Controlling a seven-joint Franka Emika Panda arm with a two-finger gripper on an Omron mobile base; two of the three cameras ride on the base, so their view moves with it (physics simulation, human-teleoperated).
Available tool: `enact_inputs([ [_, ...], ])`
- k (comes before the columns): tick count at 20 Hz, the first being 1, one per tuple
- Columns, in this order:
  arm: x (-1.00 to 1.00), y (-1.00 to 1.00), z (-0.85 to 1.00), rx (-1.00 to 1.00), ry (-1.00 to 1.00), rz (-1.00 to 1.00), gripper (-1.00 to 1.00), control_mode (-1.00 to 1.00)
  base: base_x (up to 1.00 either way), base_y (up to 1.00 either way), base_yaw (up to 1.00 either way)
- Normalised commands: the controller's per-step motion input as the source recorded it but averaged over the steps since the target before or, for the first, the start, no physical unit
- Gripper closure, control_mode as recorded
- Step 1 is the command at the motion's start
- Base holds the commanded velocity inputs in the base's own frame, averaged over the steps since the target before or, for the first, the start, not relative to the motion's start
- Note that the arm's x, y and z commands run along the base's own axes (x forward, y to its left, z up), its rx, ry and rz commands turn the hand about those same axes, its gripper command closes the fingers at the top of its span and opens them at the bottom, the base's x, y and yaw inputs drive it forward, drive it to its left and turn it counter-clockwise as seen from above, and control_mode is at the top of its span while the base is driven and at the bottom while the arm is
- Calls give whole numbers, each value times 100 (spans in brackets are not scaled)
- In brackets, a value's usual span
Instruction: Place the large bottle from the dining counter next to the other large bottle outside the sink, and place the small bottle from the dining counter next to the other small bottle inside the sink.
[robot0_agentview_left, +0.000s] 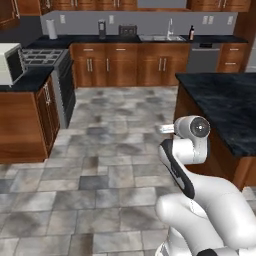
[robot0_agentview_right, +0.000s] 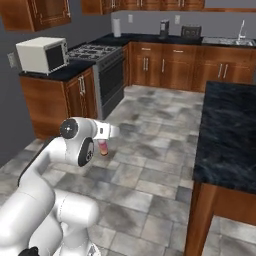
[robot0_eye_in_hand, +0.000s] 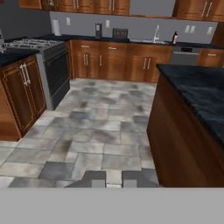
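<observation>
With our gripper (robot0_eye_in_hand: 113, 178) at the hand view's bottom edge, jaws together on nothing we can see, and the large bottle (robot0_eye_in_hand: 175, 38) beside the sink (robot0_eye_in_hand: 146, 41) at upper right, we risk clipping the dining counter (robot0_eye_in_hand: 197, 96) while driving.

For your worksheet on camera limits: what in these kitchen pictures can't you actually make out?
- Sink basin, left base view: too far and small to see what lies inside.
- Bottle beside it: too small to judge its size.
- Hand, hand view: only its dark tips show; a pinkish thing under the arm in the right base view stays unclear.
</observation>
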Motion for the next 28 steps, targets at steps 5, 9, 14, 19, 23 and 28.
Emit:
enact_inputs([
  [5, 0, 0, 0, 0, 0, 0, 100, 100, 68, 30, 0],
  [9, 0, 0, 0, 0, 0, 0, 100, 100, 76, 17, 0],
  [14, 0, 0, 0, 0, 0, 0, 100, 100, 86, 7, 0],
  [19, 0, 0, 0, 0, 0, 0, 100, 100, 87, 0, 0],
  [23, 0, 0, 0, 0, 0, 0, 100, 100, 89, 0, 0],
  [28, 0, 0, 0, 0, 0, 0, 100, 100, 90, 0, 0],
])
